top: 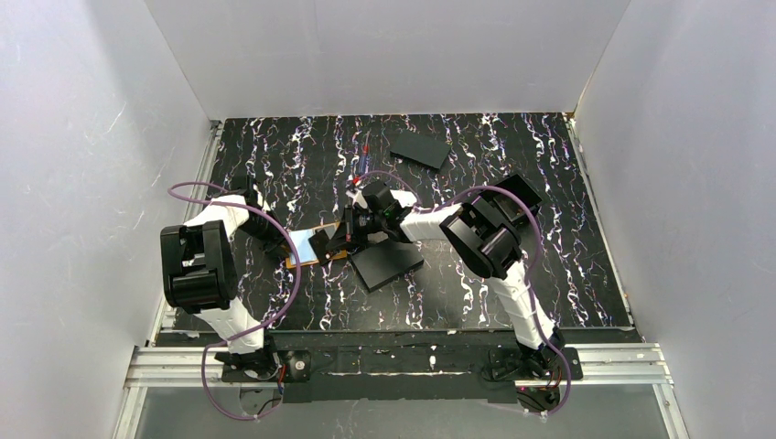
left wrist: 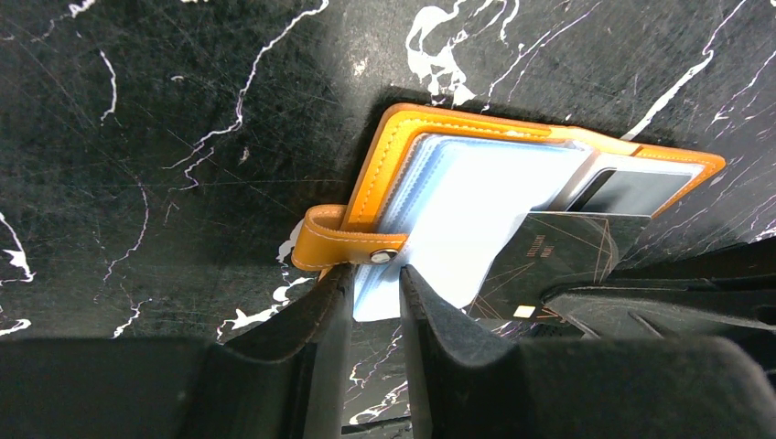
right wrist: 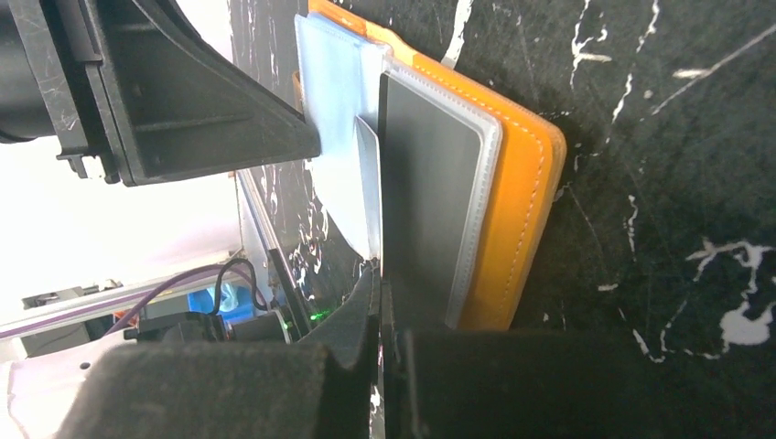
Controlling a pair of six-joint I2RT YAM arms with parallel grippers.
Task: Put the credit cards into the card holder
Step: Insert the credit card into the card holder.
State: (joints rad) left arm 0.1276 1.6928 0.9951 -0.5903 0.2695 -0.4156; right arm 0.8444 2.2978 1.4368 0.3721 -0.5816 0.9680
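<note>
Orange card holder (left wrist: pixel 458 123) is lying open on the marbled worktop (left wrist: pixel 137 137), centre-left of the scene. Probably to hold it spread and steady, left gripper (left wrist: pixel 377 291) is poised at a pale-blue sleeve page (left wrist: pixel 476 201), jaws nearly together. Meanwhile right gripper (right wrist: pixel 384 329) is clenching a dark credit card (right wrist: pixel 430 183), holding it over the holder by the clear pocket (right wrist: pixel 488 146); not yet in.
</note>
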